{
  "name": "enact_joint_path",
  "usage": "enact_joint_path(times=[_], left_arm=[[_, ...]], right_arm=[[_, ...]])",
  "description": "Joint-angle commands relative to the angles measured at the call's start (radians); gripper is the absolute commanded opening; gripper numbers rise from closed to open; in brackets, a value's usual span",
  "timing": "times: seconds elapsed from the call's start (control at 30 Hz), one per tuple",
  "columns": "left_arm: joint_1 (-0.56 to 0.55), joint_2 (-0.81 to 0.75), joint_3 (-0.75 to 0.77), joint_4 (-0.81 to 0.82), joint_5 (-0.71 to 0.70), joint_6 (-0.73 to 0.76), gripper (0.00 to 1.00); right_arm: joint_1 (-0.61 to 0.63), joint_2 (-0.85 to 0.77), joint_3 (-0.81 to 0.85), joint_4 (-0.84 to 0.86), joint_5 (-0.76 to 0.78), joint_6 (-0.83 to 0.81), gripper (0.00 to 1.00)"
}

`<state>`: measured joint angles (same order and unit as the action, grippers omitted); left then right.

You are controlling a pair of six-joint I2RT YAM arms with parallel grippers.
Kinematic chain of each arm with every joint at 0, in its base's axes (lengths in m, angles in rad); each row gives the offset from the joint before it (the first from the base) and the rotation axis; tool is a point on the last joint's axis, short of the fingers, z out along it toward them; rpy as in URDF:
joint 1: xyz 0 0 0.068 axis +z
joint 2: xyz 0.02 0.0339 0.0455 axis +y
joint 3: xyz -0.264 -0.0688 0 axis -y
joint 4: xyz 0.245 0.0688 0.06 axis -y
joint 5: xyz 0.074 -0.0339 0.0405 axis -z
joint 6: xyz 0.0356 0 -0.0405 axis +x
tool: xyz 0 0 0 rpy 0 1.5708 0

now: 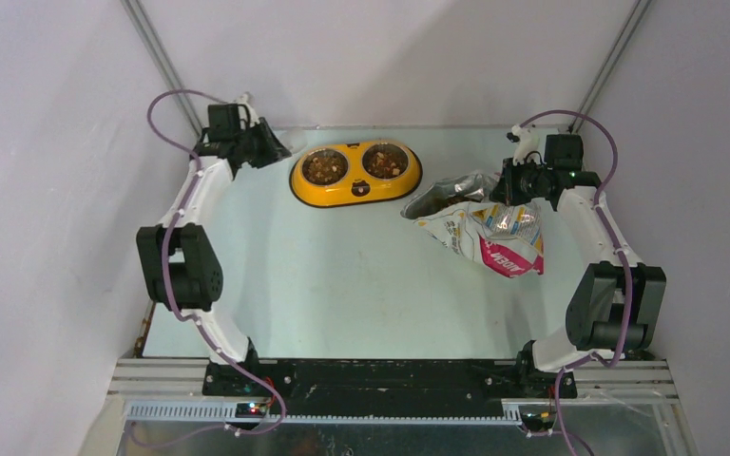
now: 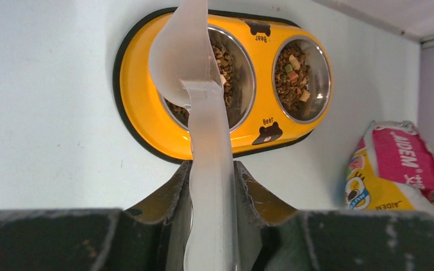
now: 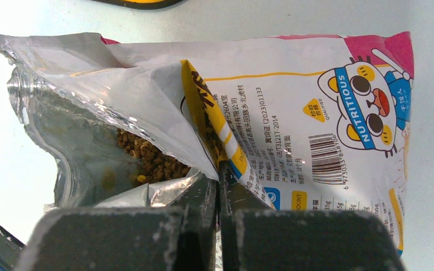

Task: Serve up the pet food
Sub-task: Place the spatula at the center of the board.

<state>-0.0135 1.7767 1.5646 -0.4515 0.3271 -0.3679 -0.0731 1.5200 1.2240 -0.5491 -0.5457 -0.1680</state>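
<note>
Okay, pet food [image 2: 294,79] sits in both steel cups of the yellow double bowl [image 2: 138,101], far centre of the table [image 1: 342,285]. More kibble shows inside the open mouth of the foil bag [image 3: 294,96], which lies on its side just right of the bowl, mouth facing left toward it.

Left gripper [image 2: 212,180] is clenched on the handle of the clear scoop [image 2: 181,53]. In the left wrist view the scoop head lines up over the left cup. The scoop is seen from its back, so I cannot tell if anything is in it. Right gripper [image 3: 219,189] is pinched tight on a fold of the bag's edge by the mouth.

Judgement: serving looks mostly done, as both cups are filled. If another scoop is wanted, the right arm should lift the pinched edge so the mouth gapes. The scoop should enter low and flat, then travel level to the bowl. Tip only once the head is fully inside a cup's rim. Risks are pellets spilling on the table and the crinkly foil slipping or collapsing.
</note>
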Motion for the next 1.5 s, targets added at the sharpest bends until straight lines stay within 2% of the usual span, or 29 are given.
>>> enact_joint_path(times=[0.0,0.13,0.27,0.53,0.73,1.2,1.47], left_arm=[[0.089,-0.083,-0.078,0.187,0.164,-0.148,0.0],[0.167,-0.077,-0.185,0.303,0.241,-0.237,0.0],[0.242,-0.052,-0.3,0.516,0.318,-0.361,0.0],[0.325,0.005,-0.428,0.668,0.341,-0.433,0.0],[0.345,0.041,-0.463,0.692,0.338,-0.443,0.0],[0.361,0.086,-0.492,0.67,0.311,-0.444,0.09],[0.364,0.091,-0.493,0.64,0.285,-0.427,0.24]], right_arm=[[-0.03,-0.025,0.012,-0.069,0.071,-0.016,0.0],[-0.03,-0.02,0.012,-0.068,0.072,-0.017,0.0],[-0.03,-0.017,0.012,-0.068,0.071,-0.018,0.0],[-0.03,-0.01,0.012,-0.069,0.073,-0.019,0.0],[-0.03,-0.009,0.013,-0.069,0.075,-0.019,0.0],[-0.03,-0.009,0.013,-0.068,0.072,-0.015,0.0],[-0.03,-0.007,0.012,-0.066,0.073,-0.015,0.0]])
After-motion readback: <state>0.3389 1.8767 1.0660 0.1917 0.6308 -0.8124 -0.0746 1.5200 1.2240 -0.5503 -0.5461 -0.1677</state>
